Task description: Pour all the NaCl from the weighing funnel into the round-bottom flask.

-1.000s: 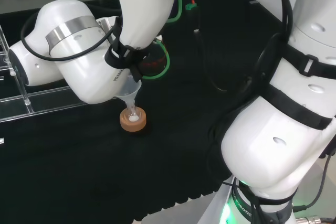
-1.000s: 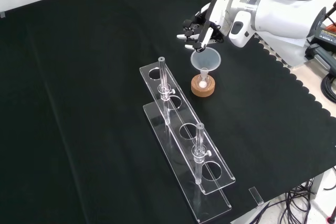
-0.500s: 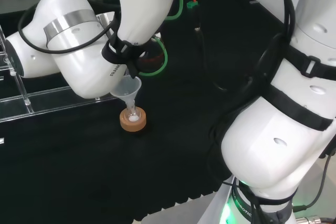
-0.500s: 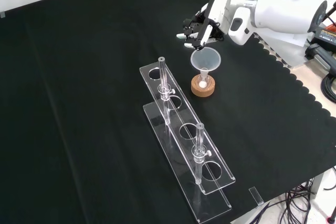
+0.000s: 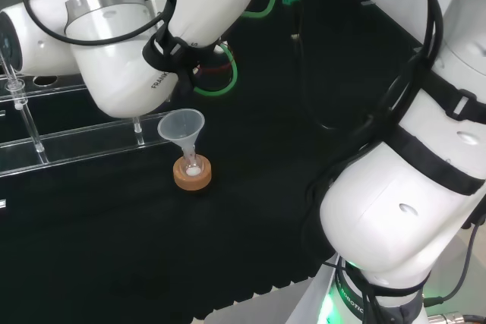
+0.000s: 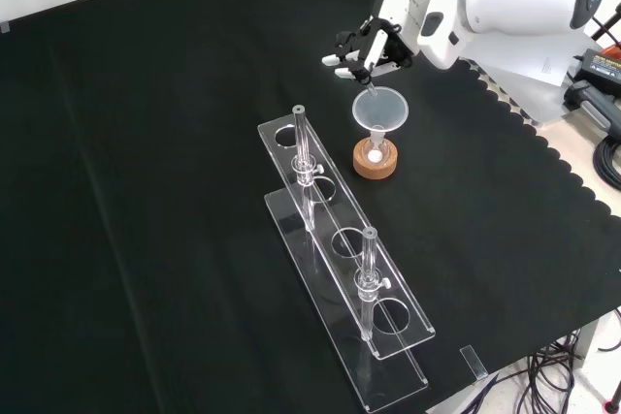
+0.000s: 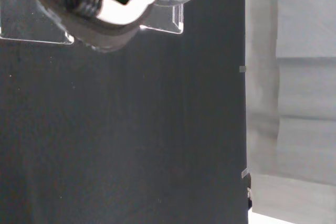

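head view – funnel [image 5: 182, 128] upright in round-bottom flask [image 5: 192, 170] on cork ring [image 5: 191, 178], white powder inside flask | front view – hand [image 6: 361, 47] above funnel, apart from it, fingers curled – holding clear glass weighing funnel | wrist view – black cloth [image 7: 131, 129]

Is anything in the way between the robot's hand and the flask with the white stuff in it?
Yes. A clear funnel sits in the neck of the flask, which rests on a cork ring. In the front view the hand hovers just above the funnel's rim, so the funnel stands between them. Nothing else is in between.
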{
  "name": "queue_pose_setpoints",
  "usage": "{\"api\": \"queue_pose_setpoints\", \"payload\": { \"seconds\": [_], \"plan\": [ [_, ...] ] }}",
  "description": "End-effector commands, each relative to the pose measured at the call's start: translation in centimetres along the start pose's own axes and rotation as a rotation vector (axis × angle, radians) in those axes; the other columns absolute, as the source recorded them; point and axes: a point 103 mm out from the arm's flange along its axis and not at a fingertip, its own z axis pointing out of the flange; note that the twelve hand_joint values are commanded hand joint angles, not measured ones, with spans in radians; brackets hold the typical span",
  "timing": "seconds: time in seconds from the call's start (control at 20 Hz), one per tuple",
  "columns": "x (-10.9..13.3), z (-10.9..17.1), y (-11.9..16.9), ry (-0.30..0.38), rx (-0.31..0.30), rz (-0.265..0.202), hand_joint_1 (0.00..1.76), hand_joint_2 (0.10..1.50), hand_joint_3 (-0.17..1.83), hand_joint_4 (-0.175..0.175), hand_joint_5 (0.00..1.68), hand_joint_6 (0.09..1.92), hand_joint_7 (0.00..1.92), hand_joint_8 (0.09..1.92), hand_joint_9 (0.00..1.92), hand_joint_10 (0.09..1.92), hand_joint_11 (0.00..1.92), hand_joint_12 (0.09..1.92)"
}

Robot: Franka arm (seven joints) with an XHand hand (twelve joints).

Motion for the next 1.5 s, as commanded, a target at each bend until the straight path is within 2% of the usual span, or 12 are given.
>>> {"api": "queue_pose_setpoints", "payload": {
  "seconds": [0.05,0.35,0.55,0.65,0.8,1.2,1.4,1.5],
  "plan": [
    [-1.3,2.5,-0.7,0.096,-0.008,0.075,1.12,0.76,0.37,0.175,1.47,0.17,1.68,0.09,1.12,0.13,0.00,1.41],
    [-2.2,5.6,-2.3,0.161,-0.020,0.155,1.12,0.76,0.37,0.175,1.47,0.18,1.68,0.09,1.12,0.13,0.00,1.41],
    [-2.4,7.1,-2.5,0.193,-0.028,0.183,1.12,0.76,0.37,0.175,1.46,0.18,1.68,0.09,1.12,0.12,0.00,1.41],
    [-2.4,9.1,-2.7,0.222,-0.026,0.212,1.12,0.76,0.37,0.175,1.46,0.19,1.68,0.09,1.12,0.12,0.00,1.41],
    [-1.8,10.9,-3.2,0.240,-0.024,0.219,1.12,0.76,0.37,0.175,1.46,0.19,1.68,0.09,1.12,0.12,0.00,1.41],
    [-1.6,16.5,-4.2,0.303,-0.008,0.278,1.12,0.76,0.37,0.175,1.46,0.20,1.68,0.09,1.12,0.12,0.00,1.41],
    [-2.9,19.5,-4.6,0.354,-0.010,0.358,1.12,0.76,0.37,0.175,1.45,0.20,1.68,0.09,1.12,0.12,0.00,1.41],
    [-3.1,20.7,-4.7,0.361,-0.012,0.374,1.12,0.76,0.37,0.175,1.45,0.21,1.68,0.09,1.12,0.12,0.00,1.41]
  ]
}}
